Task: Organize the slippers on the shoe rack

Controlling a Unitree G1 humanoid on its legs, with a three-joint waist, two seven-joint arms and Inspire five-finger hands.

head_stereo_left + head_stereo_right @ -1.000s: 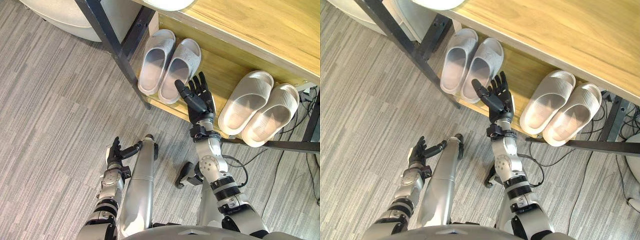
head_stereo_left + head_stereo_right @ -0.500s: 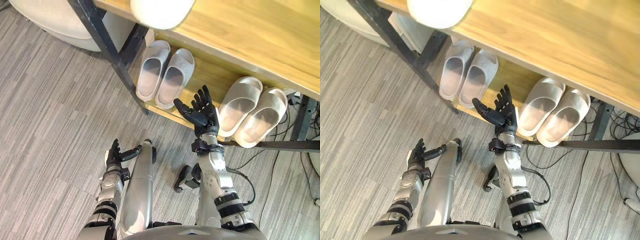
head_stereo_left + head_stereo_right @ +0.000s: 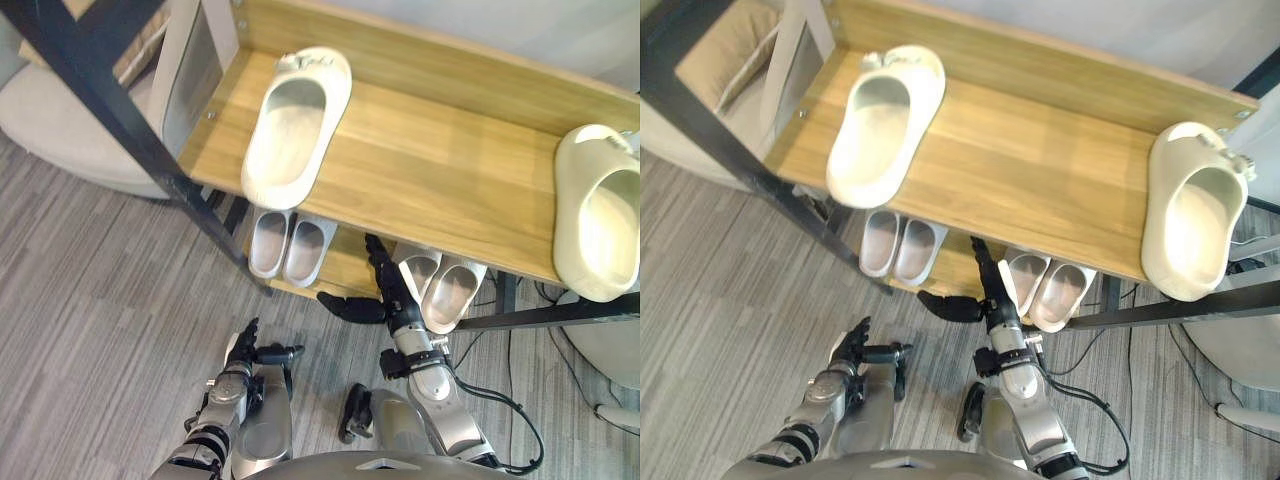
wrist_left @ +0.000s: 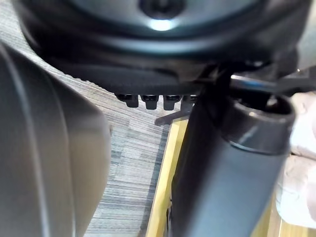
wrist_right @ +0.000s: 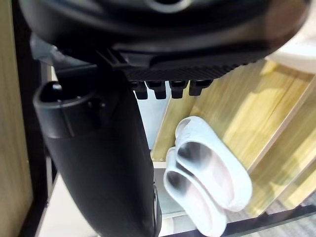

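— Gripping anything with the right hand [image 3: 393, 300]?
— Nothing; hovering, fingers straight, between the left grey pair [image 3: 288, 247] and the right grey pair [image 3: 440, 285] (closer to the latter).
— And the left hand [image 3: 243, 352]?
— Hanging low over the floor [image 3: 100, 300], fingers relaxed.
— Seeing the left cream slipper [image 3: 295, 125] and right cream slipper [image 3: 600, 215]?
— Lying well apart on the top shelf [image 3: 440, 170].

The left slipper [image 3: 883, 122] and right slipper [image 3: 1193, 215] lie well apart on the rack [image 3: 1040, 170] (both cream).

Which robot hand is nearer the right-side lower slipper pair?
Right. The right robot hand is beside that pair; the left robot hand is low over the floor, away from it.
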